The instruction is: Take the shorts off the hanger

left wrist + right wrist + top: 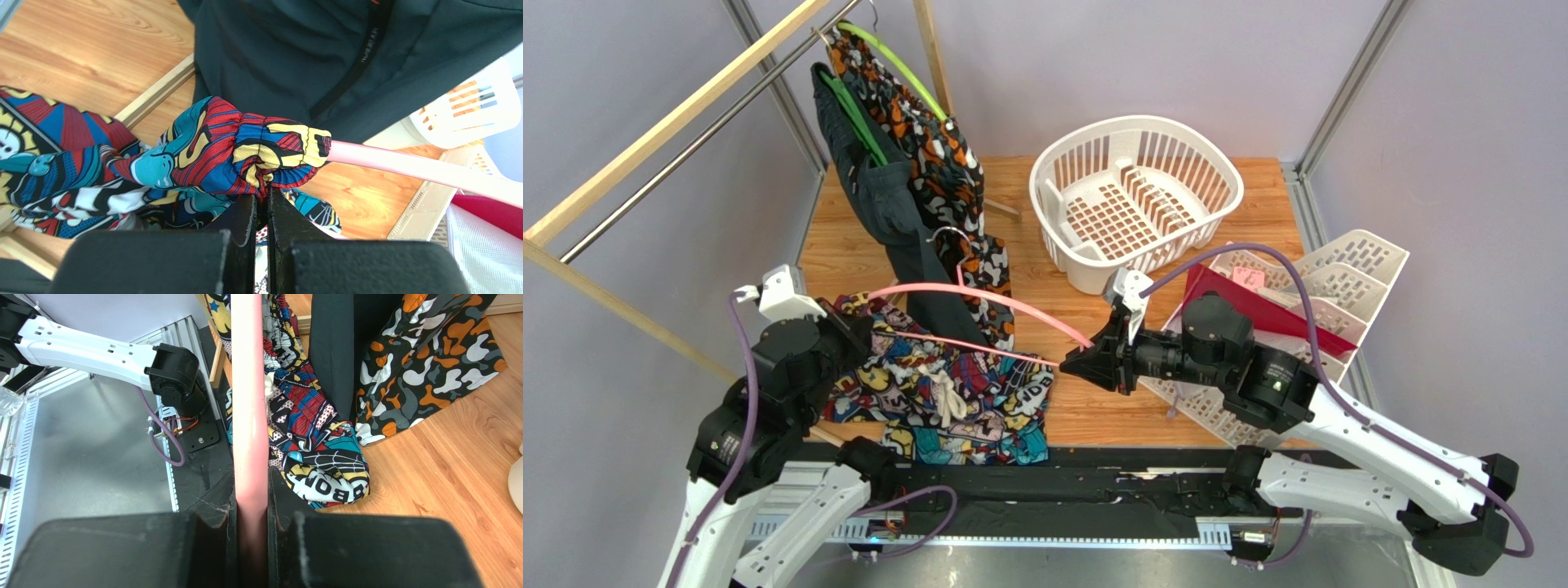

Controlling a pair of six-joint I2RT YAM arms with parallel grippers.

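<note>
The shorts (940,390), in a busy comic print, lie bunched on the wooden table (1075,410) under the pink hanger (995,303). Their gathered waistband (239,150) still wraps the hanger's left end. My left gripper (867,328) is shut on a fold of that waistband, and the left wrist view shows the jaws (263,199) pinching the cloth just below the pink hanger (417,168). My right gripper (1081,359) is shut on the hanger's right end. In the right wrist view the pink hanger (248,386) runs straight out of the gripper (250,505), with the shorts (319,462) beside it.
A dark charcoal garment (885,208) and an orange-black-white patterned garment (946,153) hang from the rail at the back left, right behind the pink hanger. A white basket (1210,227) stands at the back. A white rack (1357,276) holding a red folder (1247,306) is on the right.
</note>
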